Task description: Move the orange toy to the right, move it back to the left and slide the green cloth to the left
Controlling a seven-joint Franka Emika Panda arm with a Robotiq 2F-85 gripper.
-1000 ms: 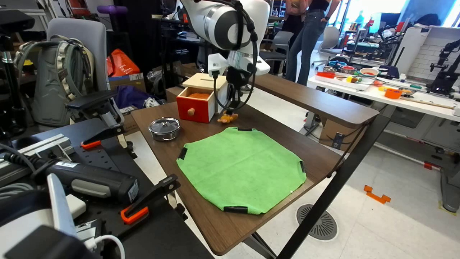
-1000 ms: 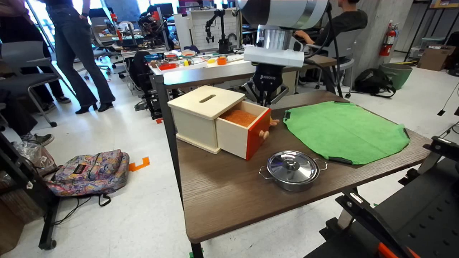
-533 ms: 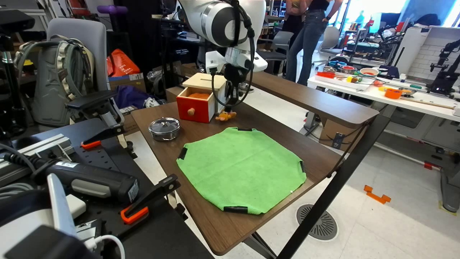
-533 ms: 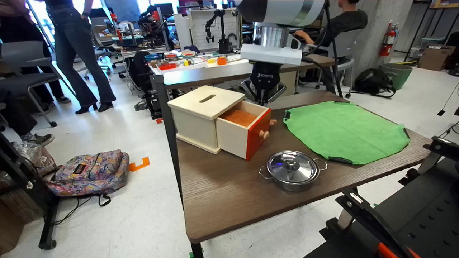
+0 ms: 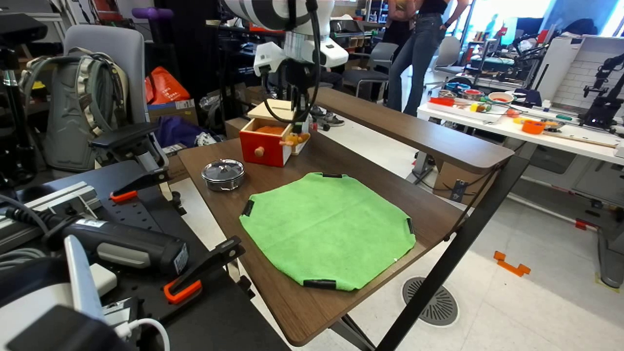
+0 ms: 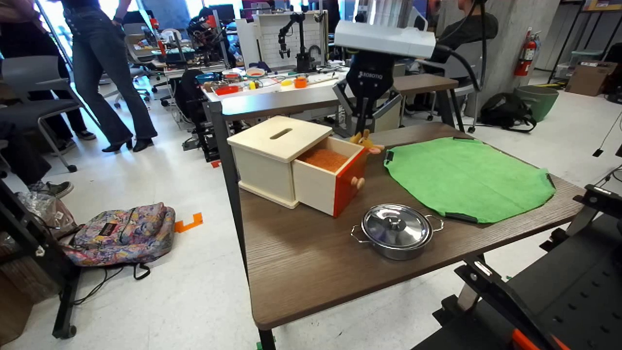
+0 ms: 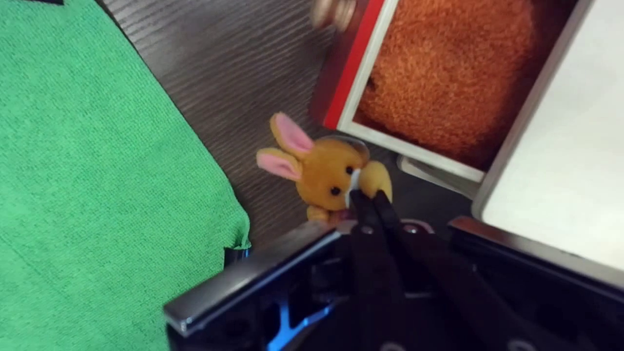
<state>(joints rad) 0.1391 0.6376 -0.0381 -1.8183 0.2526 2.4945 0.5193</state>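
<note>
Orange and plush, the toy (image 7: 319,173) is rising off the table (image 5: 292,314) beside the pulled-out drawer (image 6: 347,188), the gripper (image 7: 371,195) pinching it; a carry is apparently beginning, direction unclear. The green cloth (image 5: 331,231) is lying flat, its slide still pending. The count is standing at one toy, one green cloth, one drawer, one wooden box (image 6: 265,170), one lidded pot (image 6: 397,232).

Pink-eared orange toy (image 7: 324,173) between the fingers (image 7: 363,212), green cloth (image 5: 331,231) flat nearby
</note>
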